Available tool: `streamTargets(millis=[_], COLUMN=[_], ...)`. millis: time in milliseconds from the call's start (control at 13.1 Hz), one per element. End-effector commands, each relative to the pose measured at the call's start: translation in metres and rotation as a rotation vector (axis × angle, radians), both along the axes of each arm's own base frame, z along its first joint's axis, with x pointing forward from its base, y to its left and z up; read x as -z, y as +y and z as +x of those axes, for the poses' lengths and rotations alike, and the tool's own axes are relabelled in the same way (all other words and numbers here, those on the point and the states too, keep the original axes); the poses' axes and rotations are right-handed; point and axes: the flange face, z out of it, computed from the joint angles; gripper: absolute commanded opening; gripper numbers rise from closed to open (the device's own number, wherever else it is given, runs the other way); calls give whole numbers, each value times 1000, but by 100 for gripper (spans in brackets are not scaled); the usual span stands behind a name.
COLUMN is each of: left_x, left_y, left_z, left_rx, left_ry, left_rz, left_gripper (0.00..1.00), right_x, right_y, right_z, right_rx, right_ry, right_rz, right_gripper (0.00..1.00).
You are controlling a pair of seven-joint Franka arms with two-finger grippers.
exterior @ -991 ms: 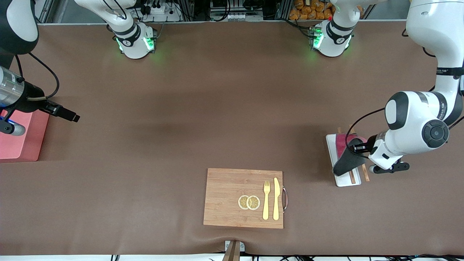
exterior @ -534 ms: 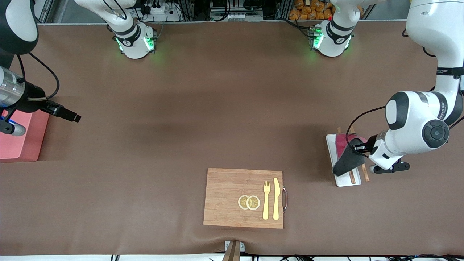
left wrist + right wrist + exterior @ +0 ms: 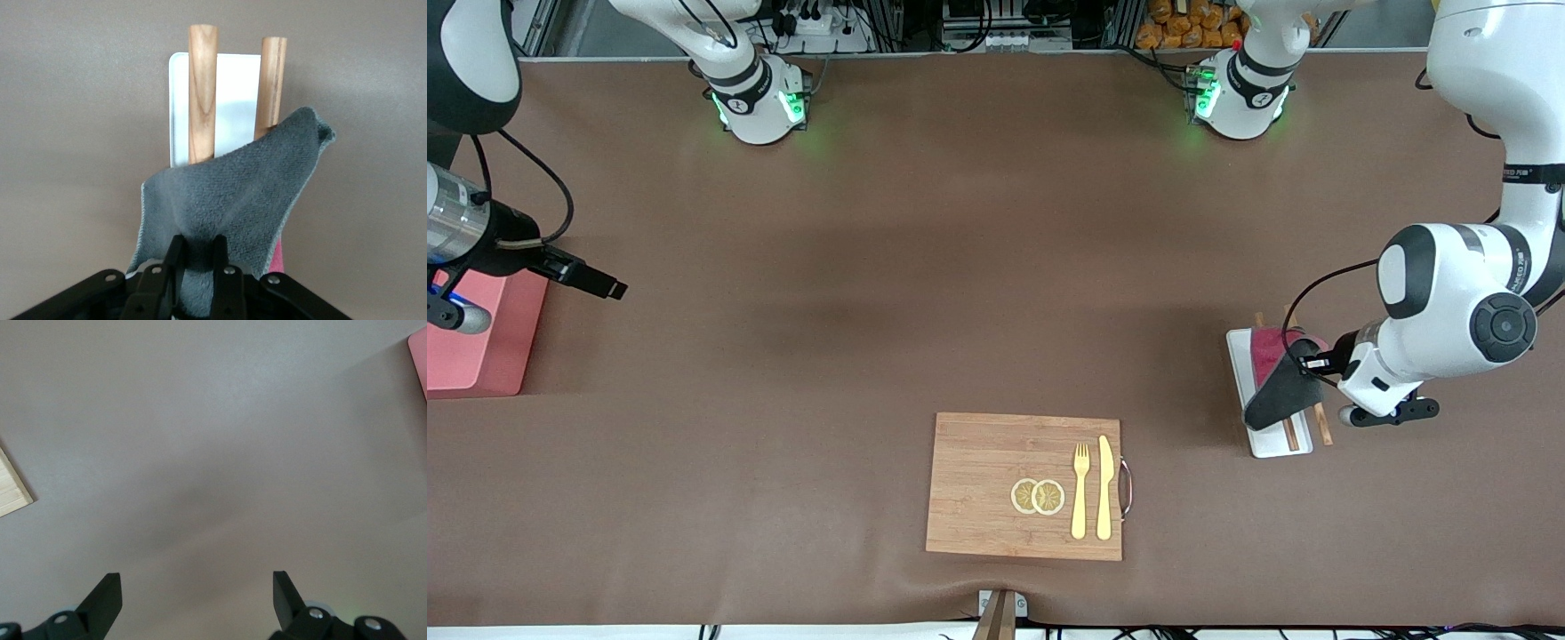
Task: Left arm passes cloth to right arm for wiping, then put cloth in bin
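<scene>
My left gripper (image 3: pixel 1305 363) is closing on a dark grey cloth (image 3: pixel 1276 397) that still hangs over two wooden sticks above the white tray (image 3: pixel 1238 356) at the left arm's end of the table. In the left wrist view the cloth (image 3: pixel 233 193) lies draped over the sticks, with the fingertips of the left gripper (image 3: pixel 197 241) at its near part. A magenta cloth (image 3: pixel 1265 348) hangs over the sticks beneath the grey one. My right gripper (image 3: pixel 609 286) is open and empty over bare table beside the pink bin (image 3: pixel 480 347). The right wrist view shows the right gripper (image 3: pixel 197 577) with its jaws wide apart, and a corner of the bin (image 3: pixel 419 357).
Two wooden sticks (image 3: pixel 202 93) run lengthwise above the tray. A wooden cutting board (image 3: pixel 978 484) near the front edge carries two lemon slices (image 3: pixel 1037 496), a yellow fork (image 3: pixel 1080 489) and a yellow knife (image 3: pixel 1104 487).
The left arm has shifted slightly toward its end of the table, its gripper closing on the grey cloth. The right gripper has crept a little toward the table's middle.
</scene>
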Motion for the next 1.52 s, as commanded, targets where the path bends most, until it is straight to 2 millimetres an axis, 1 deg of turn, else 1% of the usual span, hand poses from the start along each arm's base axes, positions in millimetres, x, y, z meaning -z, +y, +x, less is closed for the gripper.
streamTargets(millis=[0, 152, 381, 457, 534, 686, 839, 915, 991, 1067, 1143, 1296, 1372, 1448], left_x=[-1, -1, -4, -9, -17, -39, -65, -72, -84, -91, -103, -121, -127, -132], left_y=[-1, -1, -1, -1, -1, -2, -9, -13, -21, -35, -45, -83, -107, -136], left_z=[1, 1, 2, 3, 4, 4, 2, 0, -1, -4, -5, -9, -12, -16], left_rx=[6, 6, 11, 17, 20, 19, 30, 35, 45, 58, 66, 56, 43, 20], left_ry=[-12, -12, -18, -27, -35, -64, -98, -102, -110, -109, -119, -133, -136, -134], left_rz=[12, 12, 10, 11, 10, 13, 12, 11, 7, -7, -18, -38, -53, -79], left_gripper=[9, 0, 0, 0, 0, 0, 0, 0, 0, 0, 0, 0, 0, 0], right_x=[0, 0, 0, 0, 0, 0, 0, 0, 0, 0, 0, 4, 6, 9], right_y=[0, 1, 2, 1, 1, 1, 2, 1, 1, 4, 13, 35, 51, 62], right_z=[-1, -1, -1, -1, -1, -1, -1, -1, -1, -1, -1, -1, -2, -2], right_rx=[16, 15, 15, 16, 16, 16, 15, 16, 17, 40, 75, 145, 197, 269], right_ry=[7, 7, 8, 8, 8, 8, 8, 9, 11, 13, 18, 36, 58, 84], right_rz=[9, 9, 9, 9, 9, 9, 9, 9, 9, 6, 2, -4, 34, 68], right_gripper=[100, 100, 100, 100, 100, 100, 100, 100, 100, 100, 100, 100, 100, 100])
